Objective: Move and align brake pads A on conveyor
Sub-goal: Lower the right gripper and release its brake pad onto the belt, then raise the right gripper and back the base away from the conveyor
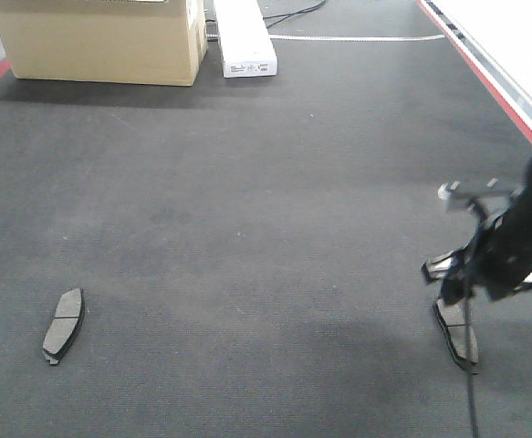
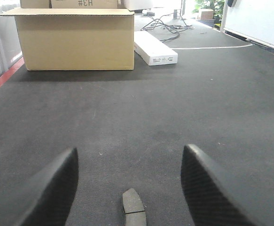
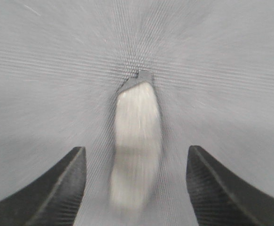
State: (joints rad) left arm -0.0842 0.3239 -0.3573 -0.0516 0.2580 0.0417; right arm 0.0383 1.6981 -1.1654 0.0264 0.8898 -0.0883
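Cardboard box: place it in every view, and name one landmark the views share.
Exterior front-facing: the cardboard box sits in the top left corner, cut off by the frame's upper edge.
Left wrist-mounted: top left, open flaps showing.
Right wrist-mounted: not in it.
Shared landmark: the white carton lying just right of the box.

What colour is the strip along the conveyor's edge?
Red; the edge strip shows best in the exterior front-facing view.

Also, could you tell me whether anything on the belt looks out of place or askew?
Nothing looks damaged, but on the conveyor the left brake pad leans its far end rightward while the right brake pad, under the open right gripper, leans leftward; they lie far apart, not aligned.
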